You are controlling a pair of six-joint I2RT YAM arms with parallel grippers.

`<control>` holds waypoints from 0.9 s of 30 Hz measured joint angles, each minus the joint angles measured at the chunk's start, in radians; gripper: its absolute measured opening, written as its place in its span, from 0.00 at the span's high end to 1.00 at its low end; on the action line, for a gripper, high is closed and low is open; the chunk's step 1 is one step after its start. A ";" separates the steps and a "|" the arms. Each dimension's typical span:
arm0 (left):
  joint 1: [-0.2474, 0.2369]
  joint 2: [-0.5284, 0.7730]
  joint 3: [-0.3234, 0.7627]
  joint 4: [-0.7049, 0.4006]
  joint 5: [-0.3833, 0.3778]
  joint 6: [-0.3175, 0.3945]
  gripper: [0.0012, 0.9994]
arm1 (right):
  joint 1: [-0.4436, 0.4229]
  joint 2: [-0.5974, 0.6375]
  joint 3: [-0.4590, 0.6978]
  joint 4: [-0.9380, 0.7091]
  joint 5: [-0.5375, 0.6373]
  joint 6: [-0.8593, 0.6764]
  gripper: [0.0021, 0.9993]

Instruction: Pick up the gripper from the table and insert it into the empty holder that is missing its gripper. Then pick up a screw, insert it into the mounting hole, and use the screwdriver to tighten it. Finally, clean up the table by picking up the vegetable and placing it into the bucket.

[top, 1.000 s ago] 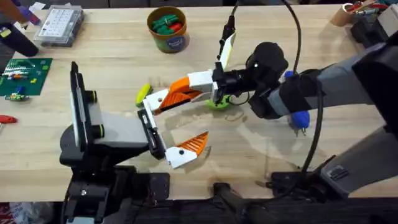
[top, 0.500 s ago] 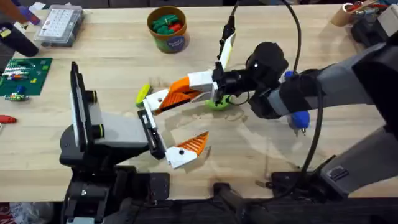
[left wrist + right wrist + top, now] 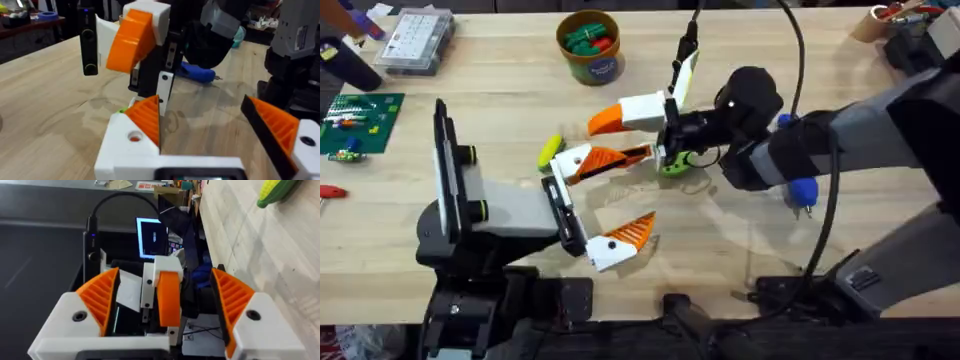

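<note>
The orange ribbed gripper [image 3: 615, 157] sits on the white holder [image 3: 572, 162] of the left arm, whose mounting hole [image 3: 134, 136] shows in the left wrist view. My left gripper [image 3: 645, 187] is open, its twin finger [image 3: 625, 235] far apart. My right gripper [image 3: 165, 305] is open with the holder's finger [image 3: 168, 295] standing between its pads, touching neither. A yellow-green vegetable [image 3: 550, 150] lies just beyond the holder. The bucket [image 3: 590, 45] stands at the back centre. The blue screwdriver [image 3: 800, 190] lies partly under the right arm. No screw can be made out.
A small green item [image 3: 670, 165] lies under the right wrist. A clear parts box [image 3: 415, 40] and a green circuit board [image 3: 358, 122] are at the far left. A tan cup with red-handled tools [image 3: 880, 20] stands at the back right.
My right gripper has opened: its upper finger swung away from the orange gripper, which stays on the holder. The left arm has not moved.
</note>
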 joint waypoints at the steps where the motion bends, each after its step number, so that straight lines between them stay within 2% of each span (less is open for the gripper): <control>1: 0.000 0.000 0.000 0.000 0.000 0.000 0.01 | 0.000 0.000 0.000 0.000 0.000 0.000 0.01; 10: 0.000 0.000 0.000 0.000 0.000 0.000 0.01 | -0.004 0.000 0.000 0.000 0.003 0.004 0.01; 16: 0.000 0.000 0.000 0.000 0.000 0.000 0.01 | -0.017 0.000 0.000 0.007 0.050 0.011 0.01; 19: 0.000 0.000 0.000 0.000 0.000 0.000 0.01 | -0.031 0.000 0.000 0.009 0.060 -0.054 0.01; 21: 0.000 0.000 0.000 0.000 0.000 0.000 0.01 | -0.079 0.000 0.000 -0.001 0.064 -0.149 0.01; 27: 0.000 0.000 0.000 0.000 0.000 0.000 0.01 | -0.191 -0.019 0.003 -0.175 0.068 -0.320 0.01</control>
